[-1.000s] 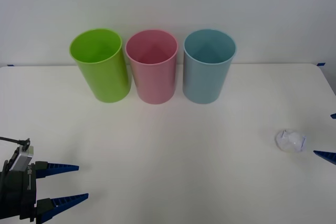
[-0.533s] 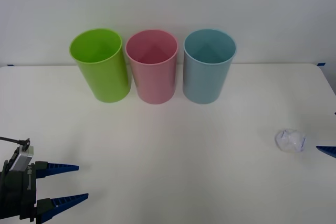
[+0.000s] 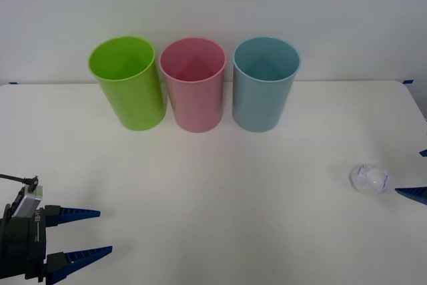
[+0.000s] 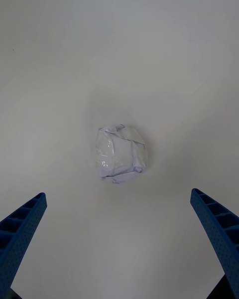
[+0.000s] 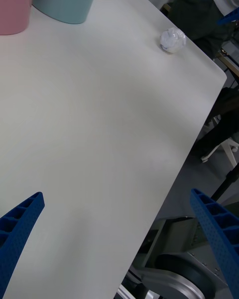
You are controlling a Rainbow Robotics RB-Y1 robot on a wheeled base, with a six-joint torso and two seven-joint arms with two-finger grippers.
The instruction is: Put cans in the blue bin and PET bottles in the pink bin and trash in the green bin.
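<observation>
The crumpled white trash (image 3: pixel 369 179) is seen lying on the white desk (image 3: pixel 220 191) near its right edge, well apart from the bins. The right hand (image 4: pixel 119 239) is held just beside it, its blue fingers spread wide and touching nothing. The green bin (image 3: pixel 127 83), pink bin (image 3: pixel 193 85) and blue bin (image 3: pixel 264 83) are lined up upright at the desk's far side. The left hand (image 3: pixel 90 233) is parked over the near left corner, fingers apart.

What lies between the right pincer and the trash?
Nothing: the right wrist view shows bare white table between the open right pincer and the trash.
</observation>
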